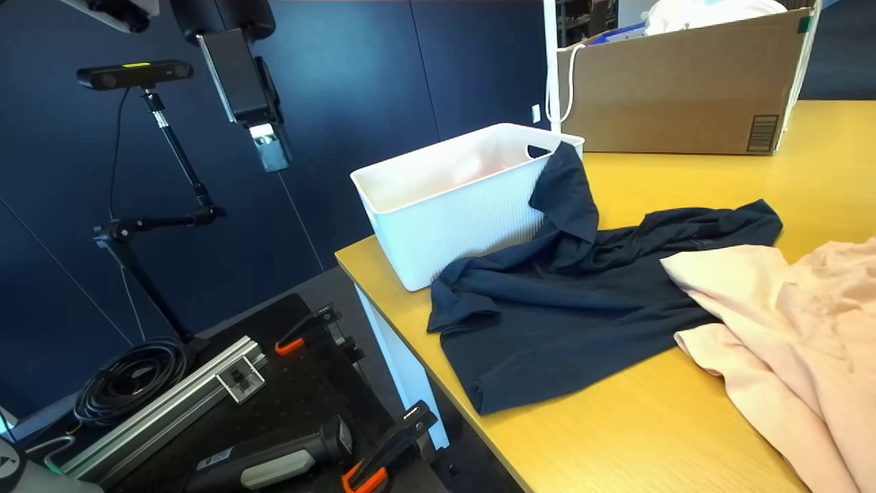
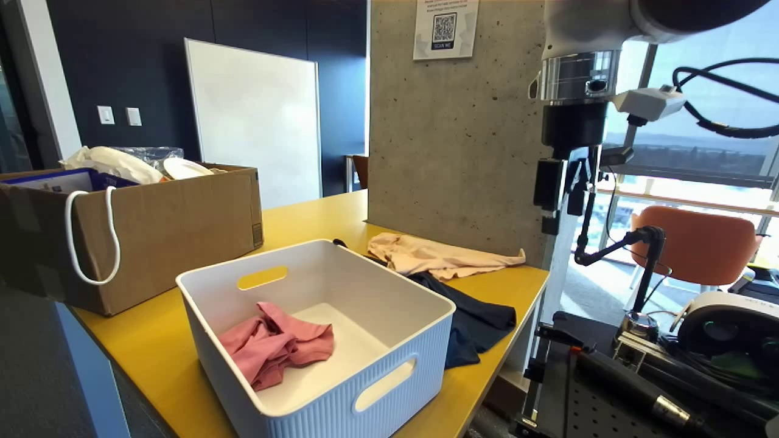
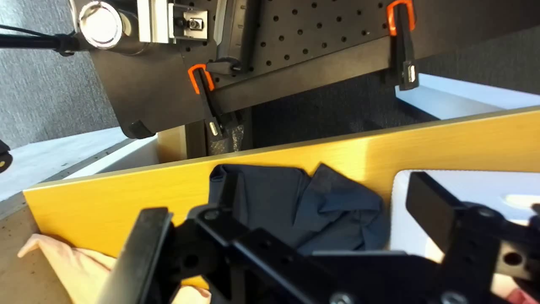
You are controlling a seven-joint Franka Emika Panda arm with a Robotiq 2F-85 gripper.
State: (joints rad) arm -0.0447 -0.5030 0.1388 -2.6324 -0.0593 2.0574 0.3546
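My gripper [image 2: 563, 210] hangs high above the table's edge side, its fingers apart with nothing between them; the gripper [image 3: 329, 198] spans wide in the wrist view. Beyond its fingers a dark navy cloth [image 3: 270, 198] lies crumpled. In an exterior view one fold of that navy cloth [image 1: 568, 308] leans up against the white basket [image 1: 465, 226] to its rim. Inside the basket [image 2: 426, 365] a pink-red cloth [image 2: 286, 347] lies bunched to one side. A peach cloth [image 1: 814, 329] partly overlaps the navy one.
A cardboard box [image 1: 684, 89] of packed items, with a white cord handle, stands on the yellow table [image 1: 616, 424]. A concrete pillar [image 2: 456, 152] rises beside the peach cloth. Next to the table is a black cart [image 3: 312, 29] with orange clamps, and a camera stand [image 1: 174, 157].
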